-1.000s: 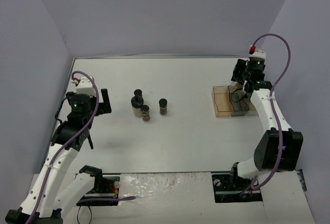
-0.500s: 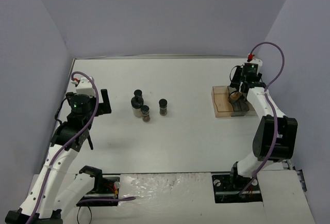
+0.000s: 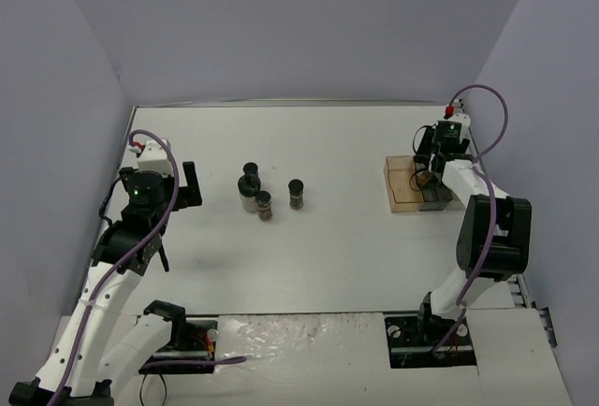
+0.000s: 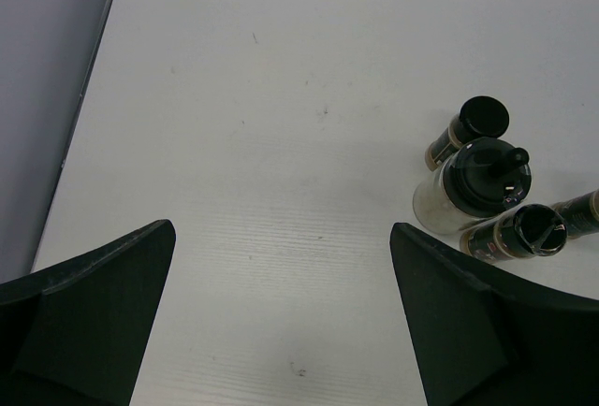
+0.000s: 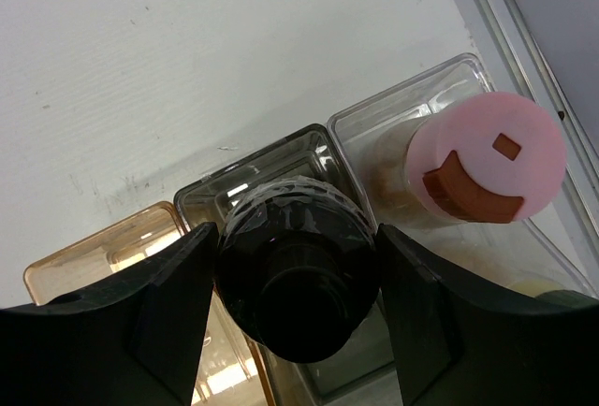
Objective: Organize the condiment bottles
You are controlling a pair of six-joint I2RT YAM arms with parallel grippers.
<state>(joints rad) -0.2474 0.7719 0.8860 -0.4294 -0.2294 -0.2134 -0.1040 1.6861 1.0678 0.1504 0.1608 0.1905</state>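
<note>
Right fingers (image 5: 140,322) were closed partway on a dark-capped bottle (image 5: 292,238), held upright at the grey middle compartment of the tray (image 3: 401,191), at the right of the table (image 3: 356,247). A pink-capped bottle (image 5: 487,158) stood in the adjoining clear compartment. Left fingers (image 4: 84,322) stood wide apart and empty, left of four loose bottles (image 3: 248,193).

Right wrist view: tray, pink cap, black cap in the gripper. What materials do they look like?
The tray: likely rigid glossy plastic; tinted amber, grey and clear walls show the table through, rims glint. The pink cap: opaque matte plastic, probably moulded; even colour, no glints. The black cap held in the right gripper: opaque plastic, slightly shiny; faint highlights on its faceted edge.
</note>
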